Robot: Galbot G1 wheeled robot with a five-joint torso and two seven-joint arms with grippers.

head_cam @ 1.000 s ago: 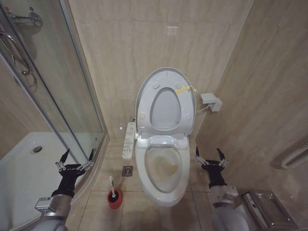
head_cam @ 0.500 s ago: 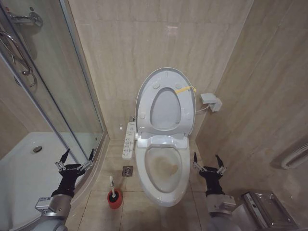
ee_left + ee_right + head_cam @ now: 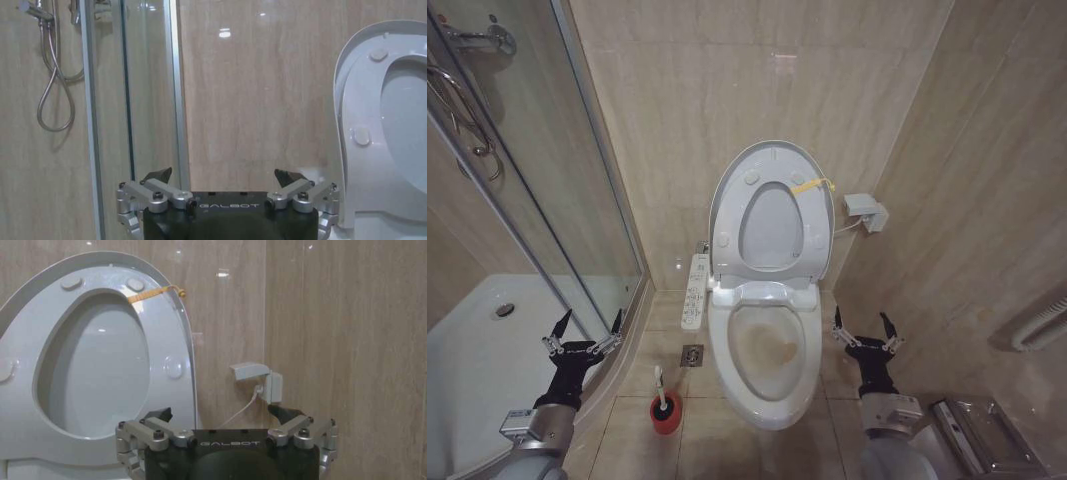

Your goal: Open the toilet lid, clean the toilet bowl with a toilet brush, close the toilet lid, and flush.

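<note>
Fetching the toilet brush (image 3: 659, 385) looks like the step in hand: the toilet lid (image 3: 772, 160) stands raised against the back wall, the stained toilet bowl (image 3: 765, 352) exposed. The left claw (image 3: 582, 331), spread open and empty, should descend squarely over the thin handle standing in its red holder (image 3: 665, 413) on the floor beside the bowl. The right claw (image 3: 864, 330) waits open by the bowl's other side; bristles sit hidden inside the holder.

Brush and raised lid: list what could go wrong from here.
1. The brush has a thin handle in a small red cup; the open left end effector might tip the cup while grasping.
2. The lid stands upright; a knock from the right end effector beside the bowl could drop it.
</note>
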